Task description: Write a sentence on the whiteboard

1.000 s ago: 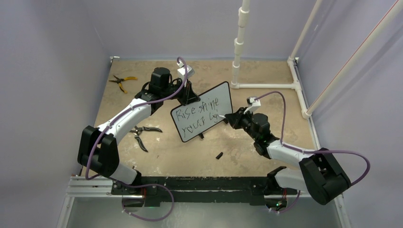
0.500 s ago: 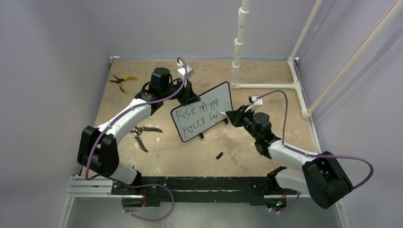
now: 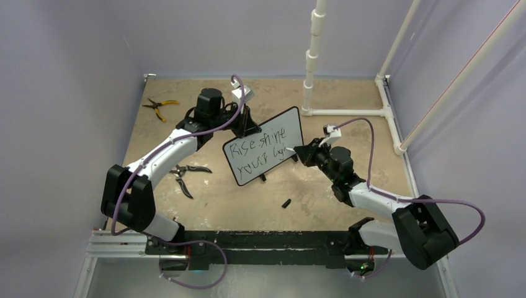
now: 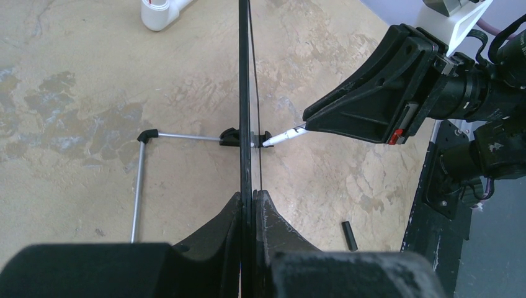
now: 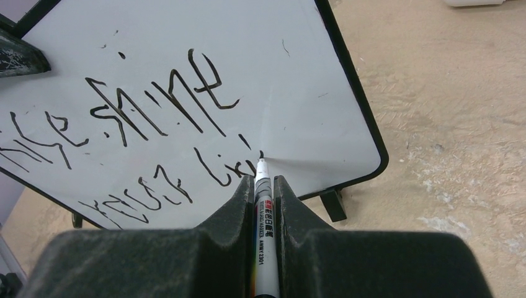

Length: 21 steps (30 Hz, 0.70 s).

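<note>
Whiteboard (image 3: 263, 149): we count one, standing tilted at mid-frame on the bench (image 3: 217, 198), carrying one sentence (image 5: 155, 118) in two slanted lines. We see one marker (image 5: 260, 177), one small black cap (image 3: 286, 203), and at left yellow pliers (image 3: 160, 105) and dark pliers (image 3: 185, 174). Left fingers (image 4: 262, 208) are clamped on the board's edge. Right fingers (image 5: 280, 194) pinch the marker, its tip touching the lower line's end.

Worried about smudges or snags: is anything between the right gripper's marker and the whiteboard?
Nothing visible. The marker tip sits at the whiteboard, where the sentence ends. The left gripper clamps the board's edge, away from that spot.
</note>
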{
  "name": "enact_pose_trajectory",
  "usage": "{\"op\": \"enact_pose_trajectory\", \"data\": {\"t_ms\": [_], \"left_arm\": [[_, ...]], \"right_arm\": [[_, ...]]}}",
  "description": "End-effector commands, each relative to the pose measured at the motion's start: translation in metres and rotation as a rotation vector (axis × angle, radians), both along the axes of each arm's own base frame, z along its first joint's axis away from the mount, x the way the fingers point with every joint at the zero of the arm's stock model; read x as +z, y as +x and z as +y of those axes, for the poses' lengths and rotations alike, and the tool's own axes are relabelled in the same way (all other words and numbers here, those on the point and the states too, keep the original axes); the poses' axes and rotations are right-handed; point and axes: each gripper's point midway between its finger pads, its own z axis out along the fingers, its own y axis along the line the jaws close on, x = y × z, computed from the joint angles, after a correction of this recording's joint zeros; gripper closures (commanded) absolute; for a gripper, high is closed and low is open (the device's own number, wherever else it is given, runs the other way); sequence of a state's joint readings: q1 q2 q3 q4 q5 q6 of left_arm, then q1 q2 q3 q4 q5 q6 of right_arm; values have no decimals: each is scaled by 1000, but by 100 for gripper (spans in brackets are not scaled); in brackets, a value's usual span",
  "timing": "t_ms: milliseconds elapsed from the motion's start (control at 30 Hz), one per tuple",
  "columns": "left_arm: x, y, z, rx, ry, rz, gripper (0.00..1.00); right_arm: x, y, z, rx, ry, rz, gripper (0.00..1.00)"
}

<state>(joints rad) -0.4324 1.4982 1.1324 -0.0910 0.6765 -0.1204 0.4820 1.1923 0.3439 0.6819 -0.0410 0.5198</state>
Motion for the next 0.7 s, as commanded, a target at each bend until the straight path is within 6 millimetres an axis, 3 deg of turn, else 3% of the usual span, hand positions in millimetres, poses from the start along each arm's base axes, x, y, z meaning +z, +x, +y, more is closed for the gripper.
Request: {"op": "enact_pose_trajectory", "data": {"t_ms": [0, 333, 667], "left_arm": [[19, -13, -7, -61, -41, -41, 100], [18, -13, -7, -60, -41, -41, 100], [19, -13, -8, -61, -42, -43, 100]], "right_arm": [[29, 12, 6, 6, 34, -83, 100], [44, 14, -2, -44, 66, -112, 100], [30, 18, -13, -119, 52, -72, 100]]}}
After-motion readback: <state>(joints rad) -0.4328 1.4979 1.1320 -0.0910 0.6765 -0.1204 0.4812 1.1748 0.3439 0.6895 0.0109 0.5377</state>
